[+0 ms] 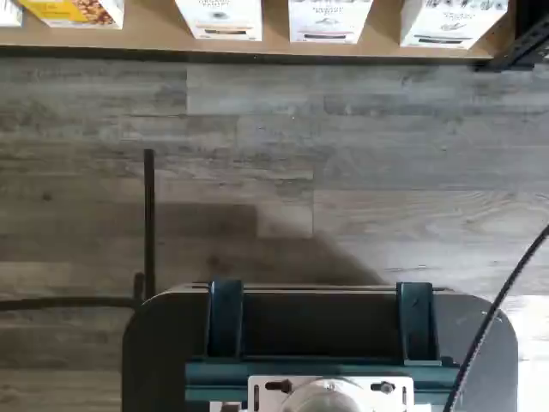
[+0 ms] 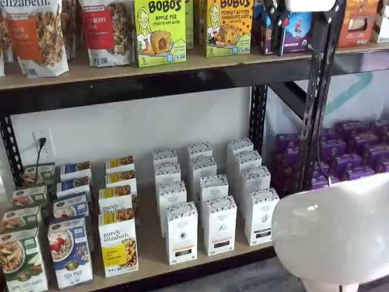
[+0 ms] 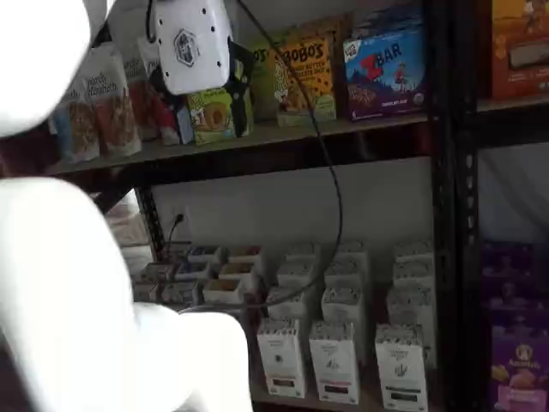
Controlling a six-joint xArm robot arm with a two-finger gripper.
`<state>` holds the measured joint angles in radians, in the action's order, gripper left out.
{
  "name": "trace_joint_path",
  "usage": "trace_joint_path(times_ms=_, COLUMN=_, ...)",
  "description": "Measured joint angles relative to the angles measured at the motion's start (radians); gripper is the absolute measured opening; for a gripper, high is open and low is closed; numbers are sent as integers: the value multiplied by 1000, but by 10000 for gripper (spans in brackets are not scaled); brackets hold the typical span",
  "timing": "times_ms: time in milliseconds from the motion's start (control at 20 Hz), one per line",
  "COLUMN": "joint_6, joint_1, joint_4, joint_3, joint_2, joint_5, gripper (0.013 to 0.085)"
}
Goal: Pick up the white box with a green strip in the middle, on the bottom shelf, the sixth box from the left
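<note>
The white box (image 2: 261, 216) is a tall narrow carton with a speckled top and a dark strip low on its front. It stands at the right end of the front row of like cartons on the tan bottom shelf (image 2: 152, 263). It also shows in a shelf view (image 3: 401, 365) and in the wrist view (image 1: 455, 21), where only its lower part is seen on the shelf board (image 1: 154, 39). My gripper (image 3: 230, 79) hangs high up at the level of the upper shelf, far above the box. Its white body also shows in a shelf view (image 2: 292, 9). Its fingers are not plainly seen.
Colourful boxes (image 2: 118, 243) fill the shelf's left part. Bobo's boxes (image 2: 160, 30) stand on the upper shelf. A black upright (image 2: 316, 97) separates purple boxes (image 2: 346, 155). White arm links (image 2: 334, 234) block the foreground. A dark mount with teal brackets (image 1: 317, 343) hangs over grey floor.
</note>
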<state>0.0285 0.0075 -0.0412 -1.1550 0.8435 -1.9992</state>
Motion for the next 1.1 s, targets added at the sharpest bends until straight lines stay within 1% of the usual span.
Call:
trace_joint_path(times_ms=100, joint_6=1, joint_1=-1, joint_4=-2, joint_3=-29, joint_2=-33, joint_5=-54, gripper=850)
trace_joint_path(times_ms=150, joint_6=-4, joint_1=-11, joint_4=-11, joint_3=-34, joint_2=-40, joint_5=-67, gripper=850)
trace_joint_path(times_ms=350, joint_6=-19, joint_1=-28, joint_4=-17, joint_3=-30, joint_2=-38, joint_5=-62, gripper=850)
trace_joint_path(times_ms=450, joint_6=-25, joint_1=-29, joint_4=-7, joint_3=-16, joint_2=-32, joint_5=-45, gripper=850)
trace_joint_path(times_ms=800, joint_6=-40, joint_1=-18, joint_4=58, joint_3=102, joint_2=-3, joint_5=71, gripper=850)
trace_joint_path(times_ms=950, joint_6=-47, joint_1=-27, joint_4=64, joint_3=176, joint_2=24, joint_5=156, gripper=850)
trace_joint_path(times_ms=1100, joint_6=-57, joint_1=-41, joint_4=63, joint_3=273, joint_2=34, joint_5=245, gripper=850)
